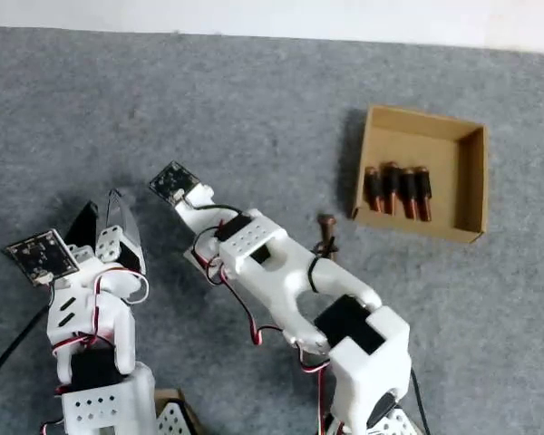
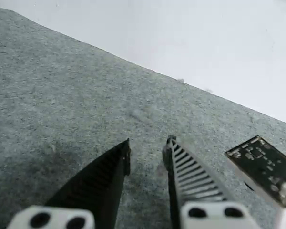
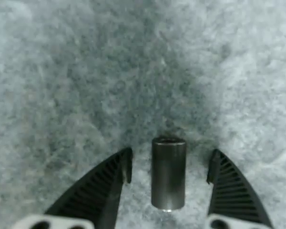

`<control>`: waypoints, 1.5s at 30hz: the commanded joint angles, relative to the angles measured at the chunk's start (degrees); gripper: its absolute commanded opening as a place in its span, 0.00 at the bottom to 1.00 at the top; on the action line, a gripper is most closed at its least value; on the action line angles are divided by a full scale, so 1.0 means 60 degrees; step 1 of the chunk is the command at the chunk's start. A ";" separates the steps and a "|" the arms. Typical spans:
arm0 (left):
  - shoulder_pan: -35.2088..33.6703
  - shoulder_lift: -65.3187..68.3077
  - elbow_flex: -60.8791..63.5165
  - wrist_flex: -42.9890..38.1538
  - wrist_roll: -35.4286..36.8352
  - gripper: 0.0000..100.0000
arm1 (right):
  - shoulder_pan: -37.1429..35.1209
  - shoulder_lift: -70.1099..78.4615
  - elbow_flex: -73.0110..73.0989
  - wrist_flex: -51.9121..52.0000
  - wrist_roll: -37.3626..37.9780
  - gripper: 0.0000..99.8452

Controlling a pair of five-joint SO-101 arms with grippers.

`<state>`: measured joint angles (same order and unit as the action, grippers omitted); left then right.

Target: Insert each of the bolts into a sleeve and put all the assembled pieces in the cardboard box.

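A dark metal sleeve (image 3: 168,174) lies on the grey carpet between the fingers of my right gripper (image 3: 170,157), which is open around it without touching it. In the high view the right arm (image 1: 281,272) stretches from the lower right toward the middle and covers that spot. A rusty bolt (image 1: 326,234) lies on the carpet beside this arm, left of the cardboard box (image 1: 426,122). Several assembled pieces (image 1: 397,190) lie side by side inside the box. My left gripper (image 2: 148,145) is open and holds nothing; it hovers at the lower left (image 1: 104,210).
The right arm's camera board (image 1: 174,181) sits close to the left gripper and appears in the left wrist view as a circuit board (image 2: 262,162). Grey carpet covers the table up to a white far edge (image 1: 254,14).
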<state>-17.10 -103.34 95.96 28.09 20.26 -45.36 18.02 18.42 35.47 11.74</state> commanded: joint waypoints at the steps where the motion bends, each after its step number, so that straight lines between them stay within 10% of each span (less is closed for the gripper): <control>1: -0.0007 0.0066 0.0212 0.0044 -0.0059 0.13 | 0.0198 0.0256 -0.0330 0.0007 0.0073 0.24; 23: -0.0007 0.0066 0.0212 0.0059 -0.0059 0.13 | 0.0300 -0.0110 -0.0271 0.0286 0.0059 0.00; 45: -0.0007 0.0066 0.0212 0.0073 -0.0073 0.13 | 0.2337 -0.9868 0.7524 -0.2703 -0.0015 0.00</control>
<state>-17.10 -103.34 95.96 28.44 20.26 -34.37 -32.26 59.65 20.88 11.74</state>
